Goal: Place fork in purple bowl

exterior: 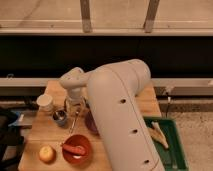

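Note:
The fork (pixel 75 120) is a slim silvery piece that slants down and left from just under my gripper (pixel 75 104), between a small metal cup and the purple bowl. Its upper end reaches the gripper, and I cannot tell whether it is held or lying on the table. The purple bowl (pixel 91 123) shows only as a dark purple edge to the right of the fork. The rest of it is hidden behind my big white arm (pixel 120 115). The gripper hangs from the wrist (pixel 72 82) over the middle of the wooden table (pixel 37 132).
A white cup (pixel 46 102) and a small metal cup (pixel 60 118) stand left of the fork. A red-orange bowl (pixel 76 148) holding a reddish item and a yellow fruit (pixel 47 153) are at the table's front. A green tray (pixel 170 145) lies on the right.

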`<state>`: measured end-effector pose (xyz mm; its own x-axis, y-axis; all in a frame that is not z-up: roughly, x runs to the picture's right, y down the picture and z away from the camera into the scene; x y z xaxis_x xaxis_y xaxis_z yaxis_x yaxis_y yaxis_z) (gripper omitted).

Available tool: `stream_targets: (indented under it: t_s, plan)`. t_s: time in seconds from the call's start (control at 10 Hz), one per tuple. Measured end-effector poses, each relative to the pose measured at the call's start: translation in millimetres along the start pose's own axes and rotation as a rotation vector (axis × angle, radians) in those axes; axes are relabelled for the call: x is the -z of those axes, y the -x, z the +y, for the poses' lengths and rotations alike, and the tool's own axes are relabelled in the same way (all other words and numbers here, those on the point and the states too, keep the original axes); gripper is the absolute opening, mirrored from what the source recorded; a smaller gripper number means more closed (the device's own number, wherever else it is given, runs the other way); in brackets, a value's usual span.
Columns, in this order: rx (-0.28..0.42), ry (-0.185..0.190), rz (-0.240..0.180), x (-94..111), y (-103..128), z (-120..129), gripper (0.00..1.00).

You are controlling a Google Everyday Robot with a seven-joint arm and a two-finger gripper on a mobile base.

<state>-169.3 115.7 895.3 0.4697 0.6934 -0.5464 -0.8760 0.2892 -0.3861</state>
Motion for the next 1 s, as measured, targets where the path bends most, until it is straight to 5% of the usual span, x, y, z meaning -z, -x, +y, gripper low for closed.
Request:
stream_targets:
  t_s: [0.3, 0.7, 1.0]
  plan:
    - [-0.002, 0.014, 0.016, -12, 4, 4, 0.60]
    - [-0.021, -0.025, 0.022, -12, 4, -1, 0.18]
    - [-0.016, -0.021, 0.025, -13, 3, 3, 0.00]
